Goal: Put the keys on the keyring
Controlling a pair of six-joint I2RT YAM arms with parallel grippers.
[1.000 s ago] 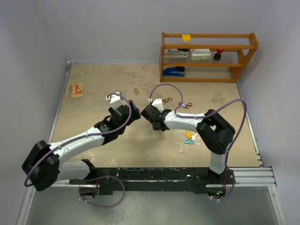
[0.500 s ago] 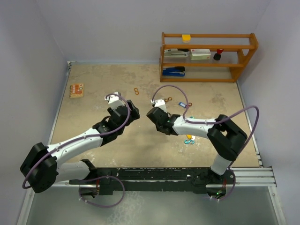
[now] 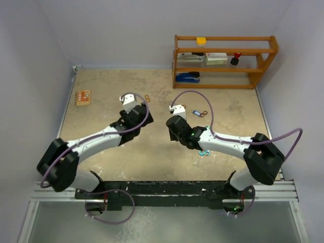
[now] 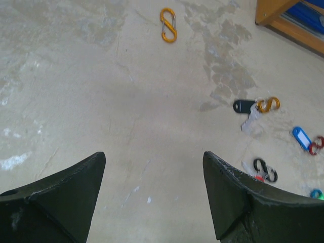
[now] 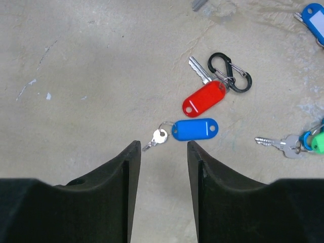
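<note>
In the right wrist view a tiny silver key [image 5: 156,137] hangs on a thin wire ring from a blue tag [image 5: 195,129], just beyond the tips of my right gripper [image 5: 163,148], which stands open and empty. Beyond lie a red-tagged key [image 5: 204,97] on a black carabiner [image 5: 230,72] and a silver key [image 5: 282,144] at the right edge. My left gripper [image 4: 154,158] is wide open over bare table. From above, the left gripper [image 3: 139,114] and right gripper [image 3: 174,129] face each other mid-table. Which clip serves as the keyring I cannot tell.
An orange carabiner [image 4: 168,25] lies ahead of the left gripper, and a black tag on an orange clip [image 4: 253,105] and a blue tag on a red clip [image 4: 304,139] to its right. A wooden shelf [image 3: 225,61] stands at the back right, a small card [image 3: 82,97] far left.
The right gripper's jaws have opened and it has risen, its elbow swinging out to the right. The left gripper has barely moved, still open.
</note>
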